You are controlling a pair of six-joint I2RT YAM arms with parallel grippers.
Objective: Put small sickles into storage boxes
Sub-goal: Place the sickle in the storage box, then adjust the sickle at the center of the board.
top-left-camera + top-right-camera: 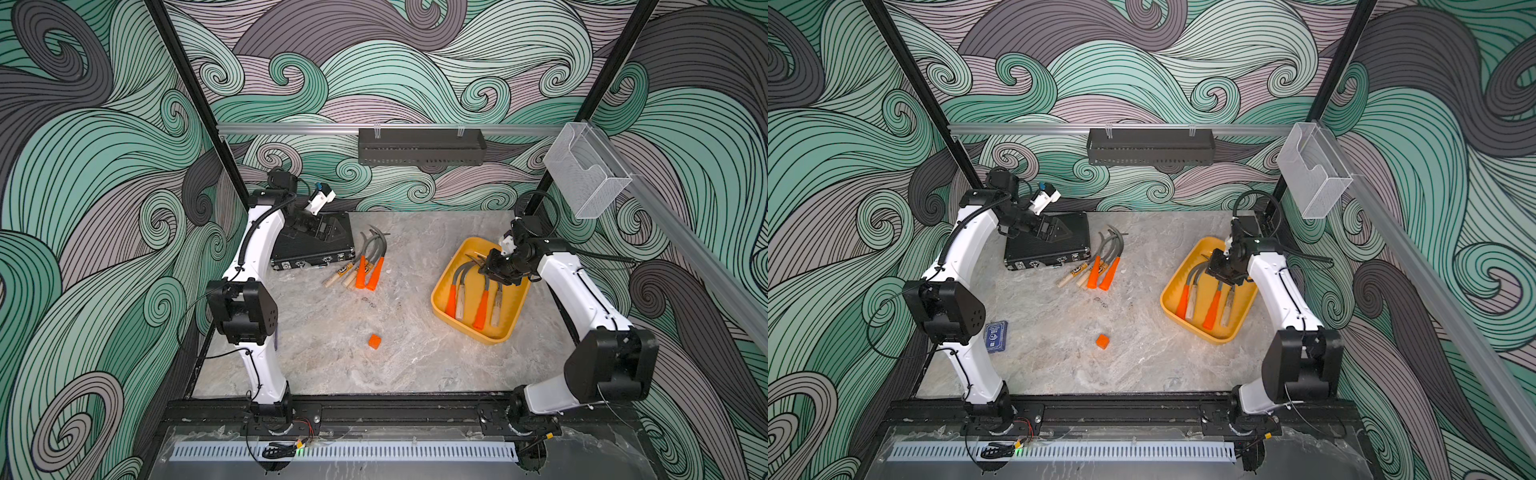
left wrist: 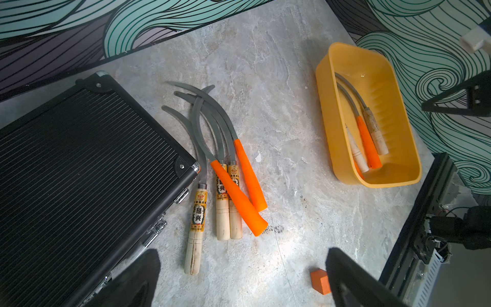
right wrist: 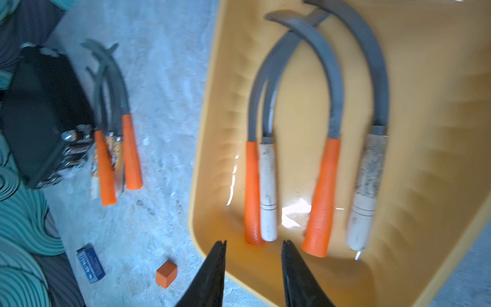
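The yellow storage box (image 1: 470,305) (image 1: 1200,307) sits at the right of the table with several small sickles (image 1: 482,309) (image 3: 322,199) lying side by side in it, orange and pale handles toward me. My right gripper (image 3: 254,242) hovers over the box, open, with nothing between its fingers. Several more small sickles (image 1: 376,272) (image 2: 233,191) lie in an overlapping pile on the table beside the black case. My left gripper (image 2: 240,252) is wide open and empty, raised above the case and the pile at the back left.
A black ribbed case (image 1: 311,245) lies at the back left, touching the pile's blades. A small orange cube (image 1: 374,341) rests mid-table near the front. A blue card box (image 1: 995,336) lies by the left arm. A black shelf (image 1: 422,146) and a clear bin (image 1: 586,178) hang on the walls.
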